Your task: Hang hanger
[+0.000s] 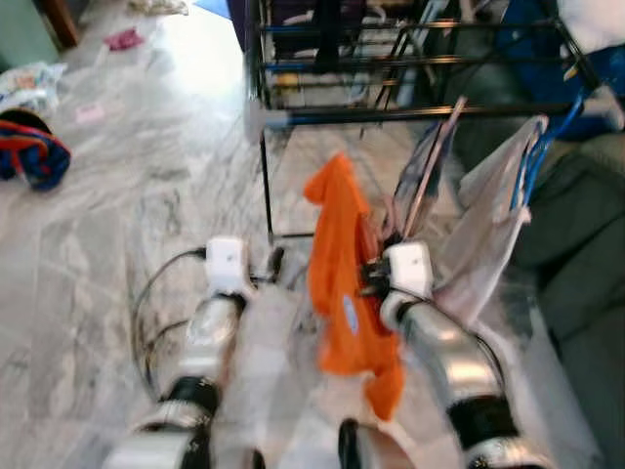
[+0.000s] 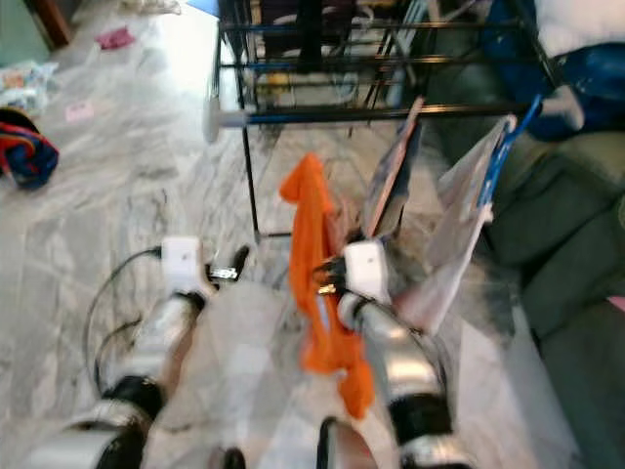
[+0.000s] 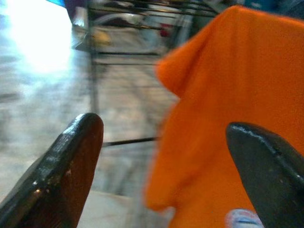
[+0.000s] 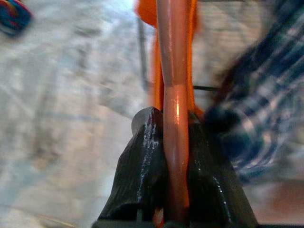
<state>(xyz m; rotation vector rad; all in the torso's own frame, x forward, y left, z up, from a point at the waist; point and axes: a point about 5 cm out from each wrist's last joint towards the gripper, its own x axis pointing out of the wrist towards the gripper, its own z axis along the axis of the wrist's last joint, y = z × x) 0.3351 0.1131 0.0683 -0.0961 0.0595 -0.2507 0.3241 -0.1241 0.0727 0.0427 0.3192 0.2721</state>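
Before the drying rack (image 1: 391,115) | right gripper (image 4: 173,142): clamped on pink hanger (image 4: 173,71) bearing orange garment (image 1: 344,283), held short of the rail | left gripper (image 3: 161,171): spread wide, empty, beside the cloth | progress: carried, hanging apparently outstanding

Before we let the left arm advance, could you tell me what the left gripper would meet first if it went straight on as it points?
Probably the orange garment, hanging close beyond the open left gripper and slightly toward its right finger; depth is blurred, so it is uncertain.
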